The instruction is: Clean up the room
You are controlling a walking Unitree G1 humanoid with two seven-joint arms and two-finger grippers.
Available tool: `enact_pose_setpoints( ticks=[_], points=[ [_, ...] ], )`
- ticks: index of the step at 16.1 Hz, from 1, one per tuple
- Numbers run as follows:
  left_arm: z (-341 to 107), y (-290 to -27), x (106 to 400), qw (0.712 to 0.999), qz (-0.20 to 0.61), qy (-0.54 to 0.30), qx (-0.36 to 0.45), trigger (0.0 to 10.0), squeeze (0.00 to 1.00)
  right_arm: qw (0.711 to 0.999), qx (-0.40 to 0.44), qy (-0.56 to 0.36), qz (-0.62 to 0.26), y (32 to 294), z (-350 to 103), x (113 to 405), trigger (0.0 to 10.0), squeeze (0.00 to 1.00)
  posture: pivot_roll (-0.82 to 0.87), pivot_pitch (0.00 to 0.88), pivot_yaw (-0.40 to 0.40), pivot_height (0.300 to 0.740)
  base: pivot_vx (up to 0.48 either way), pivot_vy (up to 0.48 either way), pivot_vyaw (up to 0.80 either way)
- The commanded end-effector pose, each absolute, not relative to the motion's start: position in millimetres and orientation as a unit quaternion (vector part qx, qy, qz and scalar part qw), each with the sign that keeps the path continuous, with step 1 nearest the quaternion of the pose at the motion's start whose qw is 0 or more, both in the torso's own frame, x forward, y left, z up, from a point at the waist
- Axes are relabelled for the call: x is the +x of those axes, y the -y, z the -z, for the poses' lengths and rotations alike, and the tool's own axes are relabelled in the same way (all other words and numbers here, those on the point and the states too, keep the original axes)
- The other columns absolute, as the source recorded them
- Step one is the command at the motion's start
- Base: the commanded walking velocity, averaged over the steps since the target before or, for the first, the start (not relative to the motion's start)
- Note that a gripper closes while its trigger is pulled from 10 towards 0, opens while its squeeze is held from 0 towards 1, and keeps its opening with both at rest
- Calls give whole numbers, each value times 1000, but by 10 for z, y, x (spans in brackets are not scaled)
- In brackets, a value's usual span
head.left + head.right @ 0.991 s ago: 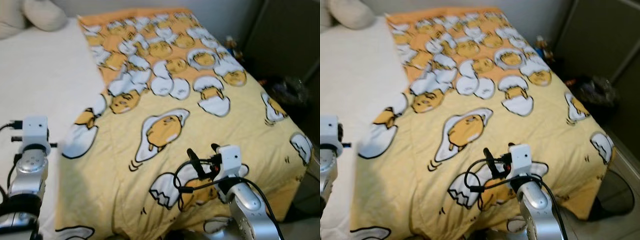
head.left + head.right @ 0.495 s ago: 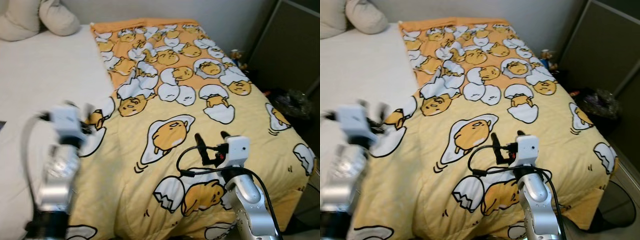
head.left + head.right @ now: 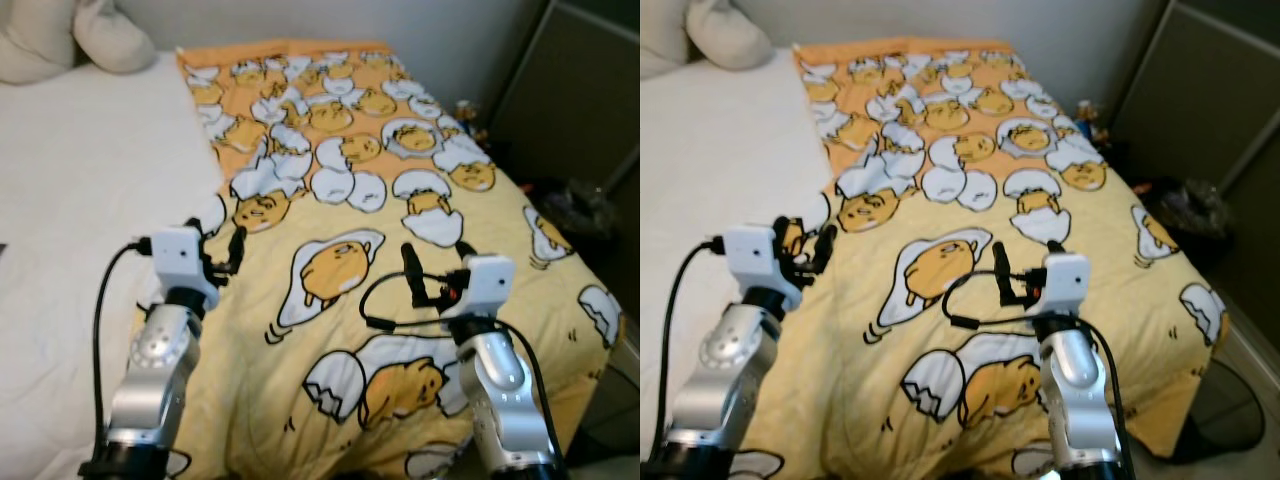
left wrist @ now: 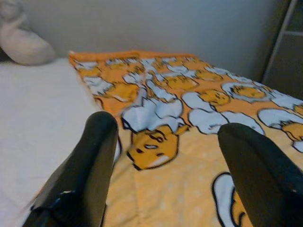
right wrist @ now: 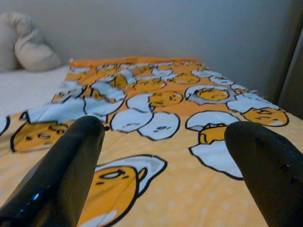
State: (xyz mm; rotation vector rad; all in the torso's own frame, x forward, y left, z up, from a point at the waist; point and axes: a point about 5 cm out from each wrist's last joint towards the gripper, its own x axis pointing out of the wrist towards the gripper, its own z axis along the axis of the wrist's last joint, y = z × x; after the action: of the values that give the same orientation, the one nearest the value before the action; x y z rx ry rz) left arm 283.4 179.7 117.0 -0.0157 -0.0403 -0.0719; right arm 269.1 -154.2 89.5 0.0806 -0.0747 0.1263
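You are looking down at a bed [image 3: 70,180] with a white sheet, and over its right part lies the yellow and orange blanket printed with cartoon egg figures [image 3: 400,150]. The blanket's orange band runs along the far end, near the wall, and the paler yellow part reaches toward you and hangs over the near right edge of the bed. Its left border lies on the white sheet, a little uneven, with the sheet bare beside it.

Your left end effector [image 3: 213,241] hangs just above the blanket's left border, about midway down the bed. Its two black fingers [image 4: 90,165] stand well apart and hold nothing; in the left wrist view you see the printed blanket between them.

Your right end effector [image 3: 1025,263] hovers over the yellow middle of the blanket, near a large printed egg figure. Its fingers [image 5: 71,165] are also spread wide with nothing between them, and the right wrist view looks along the blanket toward the orange band.

At the far left corner of the bed rest two cream pillows [image 3: 60,40]. To the right of the bed stands a dark cabinet panel [image 3: 1200,90], and on the floor near it lies a dark, crumpled heap [image 3: 1188,205] that you cannot make out clearly.
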Motion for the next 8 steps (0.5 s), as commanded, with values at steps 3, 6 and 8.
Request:
enact_pose_setpoints(
  ticks=[3,6,8],
  points=[
    [-1250,-1862,2841,999,18,46,15,10000,1000,996,67,49,27,1833,-946,2757,10000,1000,69,0,-89,740,0,0,0],
    [-1288,-1749,2885,998,53,45,4,10000,0,999,27,22,9,1788,-887,2828,10000,0,73,0,-98,740,0,0,0],
    [-1261,-1712,2880,997,62,42,4,10000,0,1000,18,21,-8,1751,-891,2849,10000,0,72,0,-97,740,0,-135,0]
  ],
)
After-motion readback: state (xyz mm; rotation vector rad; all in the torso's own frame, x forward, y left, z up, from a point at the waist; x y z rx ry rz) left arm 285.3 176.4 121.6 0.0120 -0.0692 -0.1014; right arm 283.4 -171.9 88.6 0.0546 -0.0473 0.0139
